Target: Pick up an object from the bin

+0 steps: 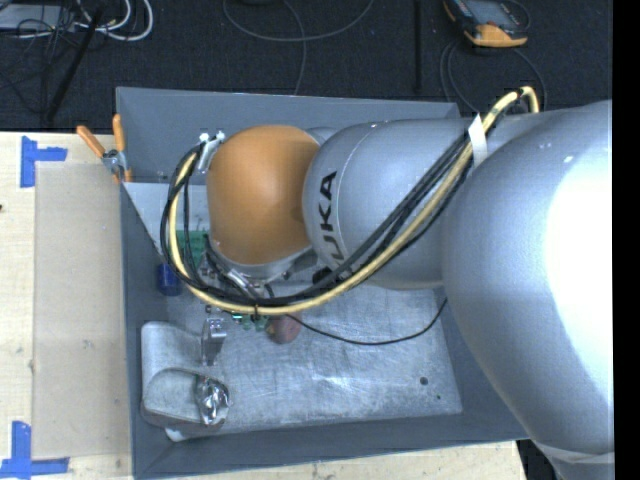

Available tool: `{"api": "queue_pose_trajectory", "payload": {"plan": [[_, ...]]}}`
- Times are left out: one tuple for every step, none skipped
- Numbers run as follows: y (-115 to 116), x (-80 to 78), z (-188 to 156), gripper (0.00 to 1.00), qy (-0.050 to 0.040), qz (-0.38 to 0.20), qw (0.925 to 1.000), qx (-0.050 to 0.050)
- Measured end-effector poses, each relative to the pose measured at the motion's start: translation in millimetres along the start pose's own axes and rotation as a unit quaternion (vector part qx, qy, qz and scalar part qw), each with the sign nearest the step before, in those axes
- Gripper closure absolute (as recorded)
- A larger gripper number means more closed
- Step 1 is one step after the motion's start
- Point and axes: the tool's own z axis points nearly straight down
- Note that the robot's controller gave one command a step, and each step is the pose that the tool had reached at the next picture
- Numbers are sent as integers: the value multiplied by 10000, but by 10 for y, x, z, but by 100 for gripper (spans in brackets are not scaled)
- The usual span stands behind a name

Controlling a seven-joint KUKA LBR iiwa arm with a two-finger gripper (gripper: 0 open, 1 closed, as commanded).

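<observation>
Over the left half of the grey metal bin (300, 108), the big silver arm (520, 268) reaches in from the right and hides most of the floor on the far side. Its rounded orange cover (260, 193) sits at the wrist, and black and yellow cables (400, 223) loop along the link and around the cover's left and near sides. Black letters run up the silver link just right of the orange cover; "UKA" can be read, and the cables cross the lower end of the word. A small blue thing (167, 276) lies by the left wall, just outside the cable loop. A reddish-brown rounded thing (286, 330) lies on the floor just near of the wrist, partly under the cables. The end effector (213, 343) points down below the wrist, left of the reddish-brown thing. Whether it is released or clenched cannot be told, and nothing shows in its grip. A pale grey soft thing (165, 363), folded like a pouch, lies in the near left corner, and the end effector hangs over its far right part. A shiny crumpled silvery piece (213, 400) rests at the pouch's near right end, straight near of the end effector and a little apart from it.
</observation>
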Motion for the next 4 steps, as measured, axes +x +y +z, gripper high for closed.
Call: {"api": "queue_pose_trajectory", "payload": {"plan": [[-120,175,483,0,-54,-189,9998,3],[-1152,132,363,0,-30,-56,10000,-2],[-1337,59,754,0,-54,874,9962,-28],[-1338,39,730,100,-82,896,9959,-38]]}}
